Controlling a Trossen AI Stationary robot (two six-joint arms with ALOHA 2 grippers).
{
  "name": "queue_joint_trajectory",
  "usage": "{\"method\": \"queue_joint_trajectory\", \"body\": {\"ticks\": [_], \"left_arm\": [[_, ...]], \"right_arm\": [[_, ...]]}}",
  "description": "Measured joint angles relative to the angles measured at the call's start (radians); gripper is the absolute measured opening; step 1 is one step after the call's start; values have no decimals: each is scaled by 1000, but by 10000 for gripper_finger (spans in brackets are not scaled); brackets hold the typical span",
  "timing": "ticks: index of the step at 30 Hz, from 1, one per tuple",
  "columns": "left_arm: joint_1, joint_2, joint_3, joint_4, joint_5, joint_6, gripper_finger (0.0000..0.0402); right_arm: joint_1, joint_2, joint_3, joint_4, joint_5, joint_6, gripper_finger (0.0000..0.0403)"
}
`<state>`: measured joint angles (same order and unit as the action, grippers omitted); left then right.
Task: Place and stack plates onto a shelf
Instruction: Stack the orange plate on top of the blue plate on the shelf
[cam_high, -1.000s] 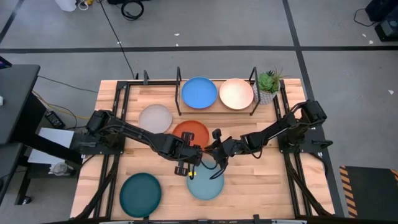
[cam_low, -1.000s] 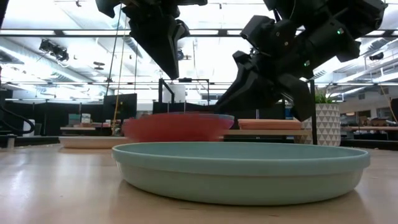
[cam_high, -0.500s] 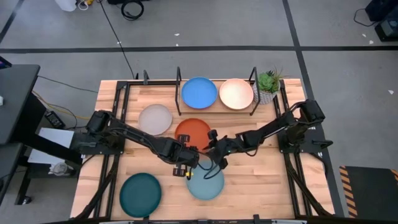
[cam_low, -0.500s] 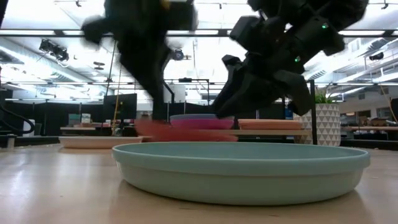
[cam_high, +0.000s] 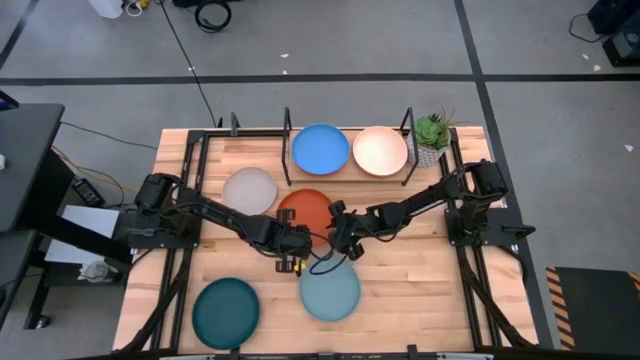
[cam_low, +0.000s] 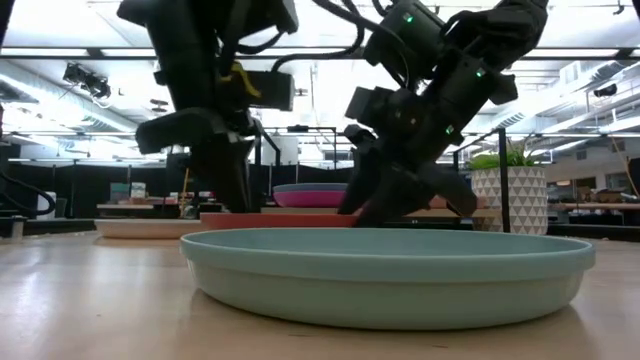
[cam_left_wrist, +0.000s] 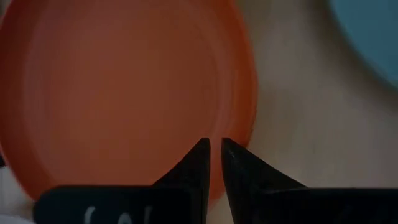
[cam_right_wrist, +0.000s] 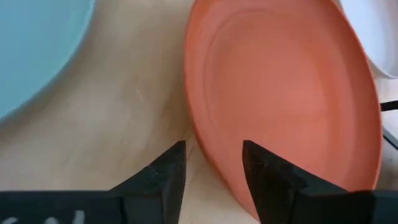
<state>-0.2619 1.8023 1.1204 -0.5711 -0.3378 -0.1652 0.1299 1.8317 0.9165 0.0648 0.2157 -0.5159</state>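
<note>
Wooden tabletop (cam_high: 420, 290) is sitting on a grey floor, and the shelf (cam_high: 350, 176) is running along its far edge with plates on it: the blue plate (cam_high: 320, 149), on top of a magenta one, and the peach plate (cam_high: 380, 151) side by side between the black posts. A little potted plant (cam_high: 431, 136) is standing just beside the peach one.

Both arms are crowding the orange plate (cam_high: 304, 211) in the middle of the tabletop. The left gripper (cam_left_wrist: 215, 152) is hanging over the plate's near rim with its jaws nearly shut, just a sliver of gap, nothing between them as far as I can make out. The right gripper (cam_right_wrist: 211, 165) is sitting at the plate's right rim with its jaws apart, the edge lining up with the gap; hard to say if it's actually touching.

The dark teal plate is lying nearest the front, the light teal plate to its right, and the grey-white plate (cam_high: 249, 190) is resting just beside the orange one.
</note>
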Motion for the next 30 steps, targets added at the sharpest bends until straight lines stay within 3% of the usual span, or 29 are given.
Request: {"method": "queue_joint_trajectory", "body": {"ticks": [8, 20, 25, 30], "left_arm": [[-21, -46, 3, 20, -9, 19, 48], [-109, -209, 14, 61, -28, 19, 48], [-143, -251, 14, 54, -47, 28, 48], [-159, -264, 14, 47, -82, 70, 48]], "right_arm": [[-8, -1, 1, -18, -10, -18, 107], [-5, -1, 1, -51, -2, -39, 16], [35, -48, 1, -94, -1, -42, 15], [94, -144, 79, -290, -43, 2, 17]]}}
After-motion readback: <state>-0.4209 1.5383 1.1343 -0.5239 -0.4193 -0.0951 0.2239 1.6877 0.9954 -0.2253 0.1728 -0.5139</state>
